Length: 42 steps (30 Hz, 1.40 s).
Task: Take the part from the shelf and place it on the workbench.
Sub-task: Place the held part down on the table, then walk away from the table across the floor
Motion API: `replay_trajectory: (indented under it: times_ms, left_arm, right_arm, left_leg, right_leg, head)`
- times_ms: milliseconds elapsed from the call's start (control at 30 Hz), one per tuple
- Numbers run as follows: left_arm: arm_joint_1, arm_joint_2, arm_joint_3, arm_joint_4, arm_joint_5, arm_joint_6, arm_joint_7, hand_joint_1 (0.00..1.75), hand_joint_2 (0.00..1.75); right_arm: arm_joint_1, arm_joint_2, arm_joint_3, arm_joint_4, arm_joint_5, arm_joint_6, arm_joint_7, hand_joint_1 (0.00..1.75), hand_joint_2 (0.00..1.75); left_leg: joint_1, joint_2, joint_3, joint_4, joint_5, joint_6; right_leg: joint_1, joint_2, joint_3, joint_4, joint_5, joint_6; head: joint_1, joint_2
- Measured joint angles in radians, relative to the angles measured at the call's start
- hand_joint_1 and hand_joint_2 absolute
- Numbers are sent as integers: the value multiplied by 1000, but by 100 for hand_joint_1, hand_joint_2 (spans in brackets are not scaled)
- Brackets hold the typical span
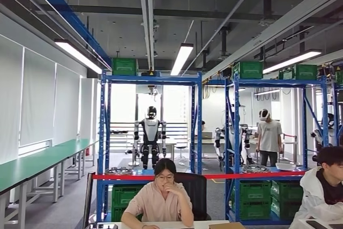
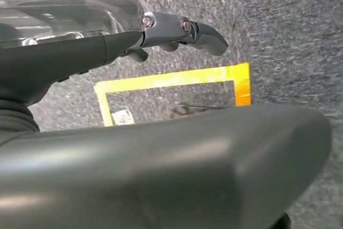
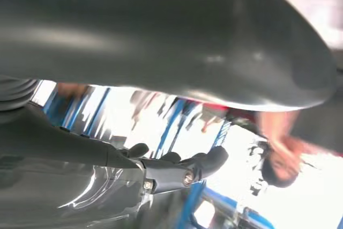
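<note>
Barely begun, by the look of it. Left hand (image 2: 178, 30) and right hand (image 3: 178, 170) extended, fingers apart, gripping nothing. Round metal part (image 1: 118, 170) lay on blue shelf (image 1: 150, 177) at seven o'clock; workbench placement outstanding.

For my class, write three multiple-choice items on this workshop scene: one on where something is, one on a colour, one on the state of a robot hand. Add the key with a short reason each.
1. Where do the metal parts lie?
A. on the blue shelves, level with the red tape
B. on the green workbench
C. on the floor

2. What colour are the crates on top of the shelves?
A. red
B. green
C. white

3. What is the left hand holding?
A. a metal part
B. a crate
C. nothing

Key:
1 A: a metal part rests on the blue shelf by the red tape.
2 B: the crate is green.
3 C: the left hand hangs over the grey floor, fingers stretched out, nothing in them.
</note>
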State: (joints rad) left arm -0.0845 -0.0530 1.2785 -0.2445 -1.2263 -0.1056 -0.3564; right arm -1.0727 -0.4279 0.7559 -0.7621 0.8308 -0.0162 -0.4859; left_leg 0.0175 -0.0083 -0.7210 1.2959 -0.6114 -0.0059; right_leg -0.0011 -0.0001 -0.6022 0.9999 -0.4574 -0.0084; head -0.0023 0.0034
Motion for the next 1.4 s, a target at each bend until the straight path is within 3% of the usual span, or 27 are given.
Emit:
replay_trajectory:
  times_ms: [33, 67, 133, 200, 300, 367, 467, 500, 533, 567, 667, 733, 833, 900, 967, 1000, 1033, 1067, 1100, 1167, 1233, 1333, 1400]
  left_arm:
    - [1, 0, 0, 0, 6, -6, -4, 0, 0]
    - [1, 0, 1, 0, 11, -11, -7, 0, 0]
    - [-2, 0, 2, 0, 17, -14, -11, 0, 0]
    - [-3, -1, 2, 0, 18, -14, -15, 0, 0]
    - [5, -1, 3, 0, 18, -9, -15, 0, 0]
    - [6, -2, 3, 0, 17, -2, -13, 0, 0]
    - [6, -2, 4, 0, 18, 5, -13, 0, 0]
    - [6, -2, 4, 0, 18, 7, -13, 0, 0]
    - [6, -2, 4, 0, 18, 7, -13, 0, 0]
    - [6, -2, 4, 0, 18, 8, -13, 0, 0]
    - [5, -2, 5, 0, 19, 10, -15, 0, 0]
    - [5, -2, 6, 0, 19, 12, -17, 0, 0]
    - [7, -2, 9, 0, 22, 13, -18, 0, 0]
    - [8, -2, 10, 0, 24, 14, -18, 0, 0]
    - [8, -3, 11, 0, 28, 14, -19, 0, 0]
    - [8, -3, 11, 0, 31, 15, -19, 0, 0]
    - [8, -3, 12, 0, 33, 15, -19, 0, 0]
    - [8, -3, 12, 0, 35, 16, -19, 0, 0]
    - [8, -3, 13, 0, 37, 18, -19, 0, 0]
    - [7, -3, 14, 0, 42, 21, -19, 0, 0]
    - [6, -3, 17, 0, 47, 22, -19, 0, 0]
    - [9, -4, 26, 0, 53, 24, -16, 0, 0]
    - [11, -6, 31, 0, 54, 28, -14, 0, 0]
  right_arm:
    - [67, 21, -61, -37, -171, 45, -44, 0, 0]
    - [145, 53, -138, -86, -356, 109, -83, 0, 0]
    - [307, 133, -297, -208, -667, 258, -131, 0, 0]
    - [443, 210, -419, -348, -847, 383, -140, 0, 0]
    - [603, 314, -526, -563, -988, 500, -124, 0, 0]
    - [678, 368, -570, -686, -1054, 544, -107, 0, 0]
    - [765, 428, -608, -816, -1110, 584, -89, 0, 0]
    - [791, 444, -616, -850, -1117, 590, -86, 0, 0]
    - [812, 457, -622, -877, -1119, 594, -84, 0, 0]
    - [828, 467, -628, -899, -1120, 597, -84, 0, 0]
    - [859, 491, -644, -956, -1120, 613, -101, 0, 0]
    - [882, 505, -652, -991, -1119, 628, -114, 0, 0]
    - [915, 521, -660, -1026, -1116, 642, -124, 0, 0]
    - [935, 529, -665, -1042, -1109, 645, -133, 0, 0]
    - [959, 534, -673, -1054, -1093, 645, -147, 0, 0]
    - [974, 535, -679, -1059, -1084, 645, -155, 0, 0]
    - [987, 535, -684, -1062, -1075, 645, -163, 0, 0]
    - [1000, 535, -690, -1064, -1067, 646, -172, 0, 0]
    - [1013, 535, -695, -1067, -1061, 647, -180, 0, 0]
    - [1038, 535, -704, -1071, -1053, 653, -196, 0, 0]
    - [1065, 537, -715, -1073, -1052, 663, -205, 0, 0]
    - [1111, 546, -742, -1073, -1057, 693, -209, 0, 0]
    - [1139, 554, -765, -1069, -1058, 716, -209, 0, 0]
  left_leg:
    - [0, 0, -1, 5, 9, -1]
    - [0, 0, 17, -32, 35, -1]
    - [0, 0, 82, -170, 98, 2]
    - [-2, -1, 121, -258, 126, 8]
    - [-4, -4, 124, -268, 131, 19]
    - [0, -2, 124, -272, 137, 29]
    - [2, 3, 120, -274, 143, 37]
    - [1, 5, 117, -274, 145, 38]
    - [1, 6, 114, -273, 148, 38]
    - [0, 7, 111, -273, 151, 38]
    - [-2, 7, 105, -273, 161, 30]
    - [-2, 7, 104, -275, 171, 19]
    - [0, 6, 98, -278, 175, 1]
    - [0, 5, 77, -229, 113, -6]
    - [1, 5, 43, -107, 16, -10]
    - [2, 5, 33, -48, -13, -12]
    - [2, 5, 35, -12, -20, -14]
    - [2, 5, 53, -10, -6, -15]
    - [2, 5, 89, -47, 21, -15]
    - [2, 5, 191, -188, 61, -14]
    - [1, 3, 256, -291, 58, -6]
    - [-2, 5, 254, -308, 58, 14]
    - [-1, 10, 237, -309, 74, 32]
  right_leg:
    - [1, 0, 2, 0, -1, -1]
    - [2, 1, 4, 1, -2, -1]
    - [3, 2, 5, 6, -8, 3]
    - [6, 1, 2, 12, -12, 10]
    - [6, -2, 2, 16, -14, 19]
    - [4, -1, -8, 48, -49, 28]
    - [-3, 0, -66, 226, -163, 41]
    - [-4, 0, -80, 279, -185, 44]
    - [-5, 0, -79, 297, -189, 45]
    - [-5, 0, -57, 273, -173, 45]
    - [-1, 0, 78, 61, -101, 33]
    - [5, 1, 120, -14, -85, 23]
    - [6, 0, 112, -29, -65, 5]
    - [1, -4, 94, -39, -42, -11]
    - [1, -6, 71, -39, -23, -16]
    - [2, -7, 59, -38, -15, -16]
    - [2, -8, 47, -37, -8, -15]
    - [2, -9, 35, -34, -1, -13]
    - [1, -9, 24, -29, 5, -10]
    - [2, -8, 2, -12, 12, -2]
    - [5, -8, -13, 3, 19, 9]
    - [4, -6, -25, 11, 26, 28]
    - [0, -4, -43, 56, -29, 40]
  head:
    - [0, 0]
    - [0, 0]
    - [0, 0]
    - [0, 0]
    - [0, 0]
    - [0, 0]
    - [0, 0]
    - [0, 0]
    - [0, 0]
    - [0, 0]
    - [0, 0]
    - [0, 0]
    - [0, 0]
    - [0, 0]
    - [0, 0]
    - [0, 0]
    - [0, 0]
    - [0, 0]
    - [0, 0]
    - [0, 0]
    - [0, 0]
    - [0, 0]
    - [0, 0]
